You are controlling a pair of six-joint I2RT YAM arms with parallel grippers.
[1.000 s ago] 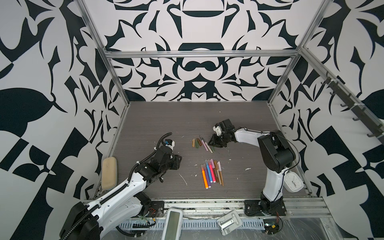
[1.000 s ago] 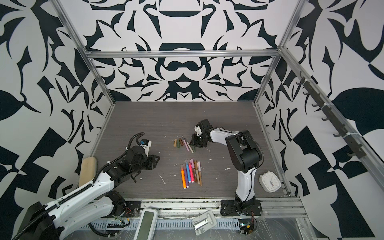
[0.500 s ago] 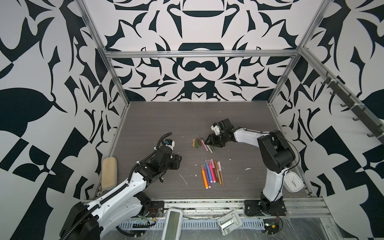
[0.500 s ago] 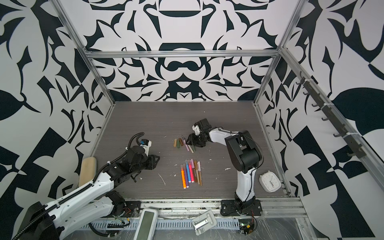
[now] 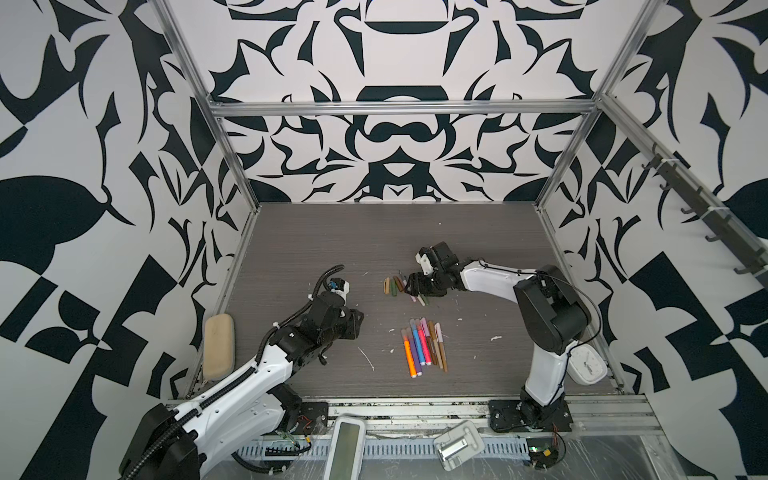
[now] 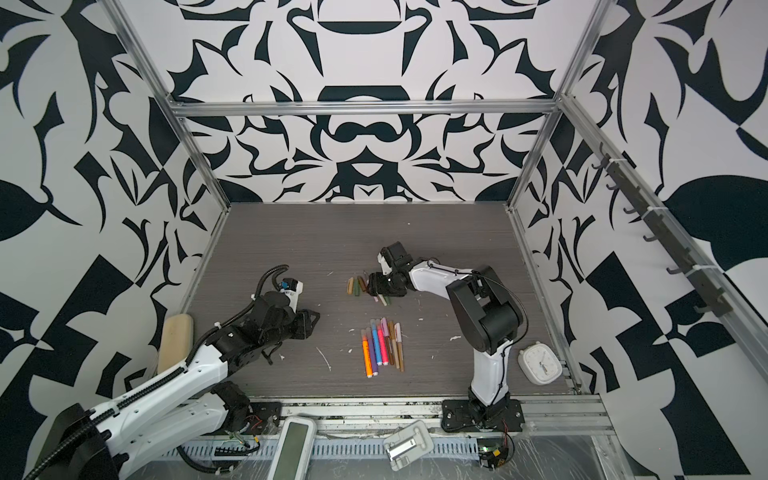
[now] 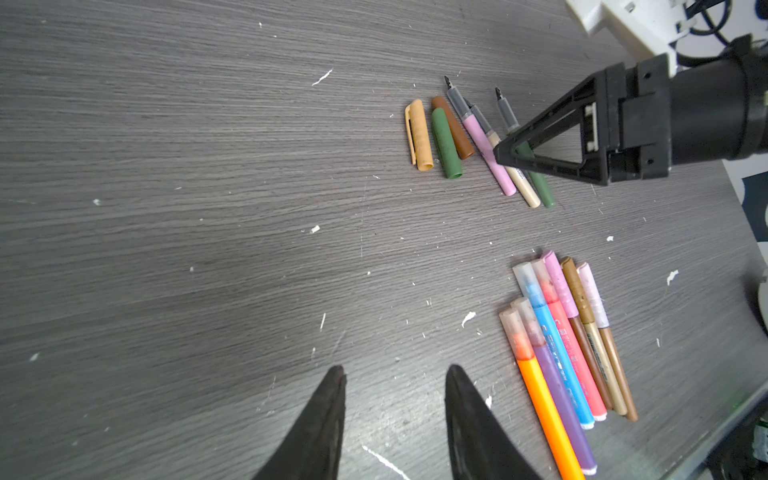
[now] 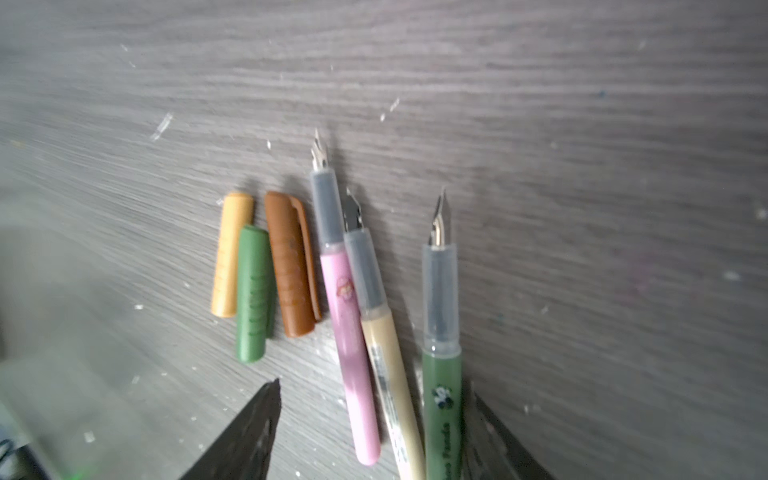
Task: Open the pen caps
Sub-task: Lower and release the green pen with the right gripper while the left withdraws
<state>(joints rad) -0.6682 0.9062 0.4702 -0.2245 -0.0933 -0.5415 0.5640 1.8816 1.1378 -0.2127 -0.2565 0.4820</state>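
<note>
While the left gripper point(image 7: 397, 370) hovers at the bottom of its wrist view, jaws parted and holding nothing, we see the capped pens point(image 5: 423, 347) lying in a row in the lower centre of a top view. These ones are not yet opened.

Farther up, near the frame's centre, three uncapped pens point(image 8: 349, 332) lie side by side on the table point(image 5: 311, 232), just beside three loose caps point(image 8: 251, 291). The right gripper point(image 8: 374, 384) stands over their barrels, jaws released wide and gripping none.

We judge that an opened pen is being set down. Next, one gripper must pinch a capped barrel while the other pulls its cap straight off.
</note>
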